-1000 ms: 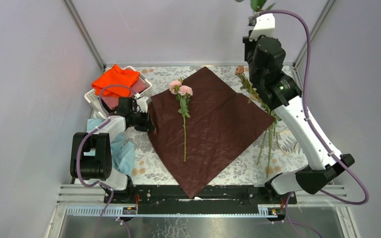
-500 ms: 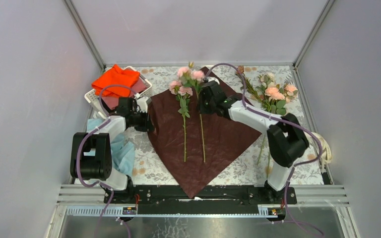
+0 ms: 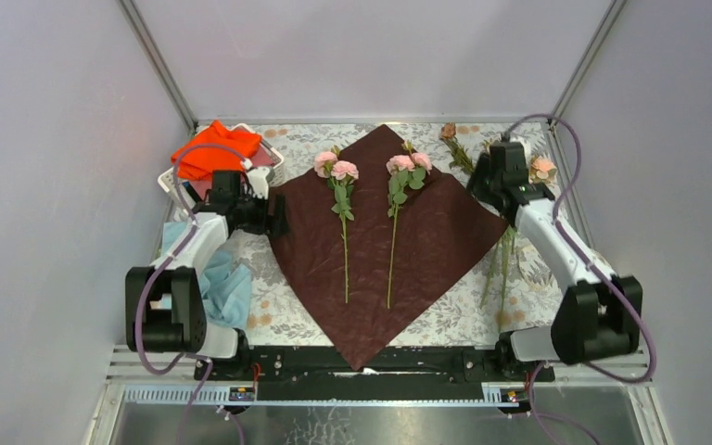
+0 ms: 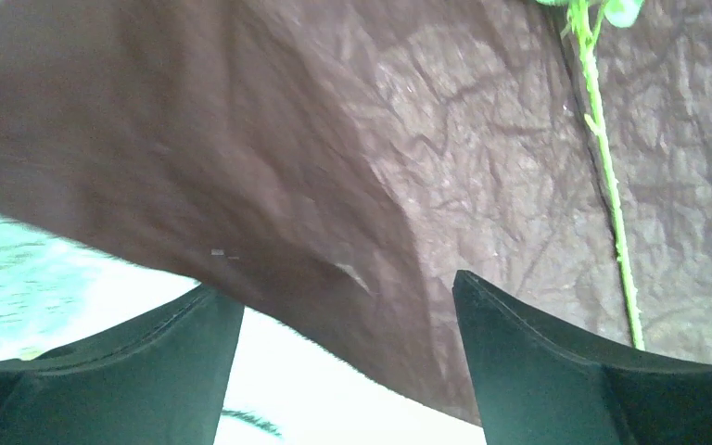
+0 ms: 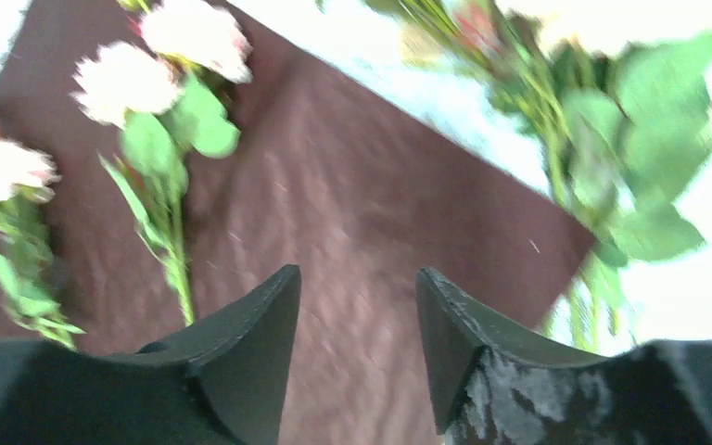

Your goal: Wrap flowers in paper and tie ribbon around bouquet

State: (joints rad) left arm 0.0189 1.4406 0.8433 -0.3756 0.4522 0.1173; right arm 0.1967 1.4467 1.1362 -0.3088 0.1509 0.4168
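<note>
The dark red paper (image 3: 380, 246) lies spread as a diamond on the table. Two of the flowers rest on it, stems toward me: one (image 3: 341, 197) left of centre, another (image 3: 397, 190) beside it. More flowers (image 3: 508, 243) lie off the paper's right corner. My left gripper (image 3: 273, 211) stands open at the paper's left corner; in its wrist view the paper (image 4: 426, 139) edge runs just past the open left gripper (image 4: 348, 297). My right gripper (image 3: 476, 181) hovers open over the right corner, nothing between its fingers (image 5: 241, 334). The ribbon is out of view.
A white basket (image 3: 169, 179) with an orange cloth (image 3: 213, 148) stands at the back left. A light blue cloth (image 3: 227, 287) lies by the left arm's base. A peach rose (image 3: 542, 167) of the bunch sits at the far right. Enclosure walls ring the table.
The right gripper laid a second flower on the paper, opened and drew back to the right corner. The left gripper opened at the paper's left corner.
</note>
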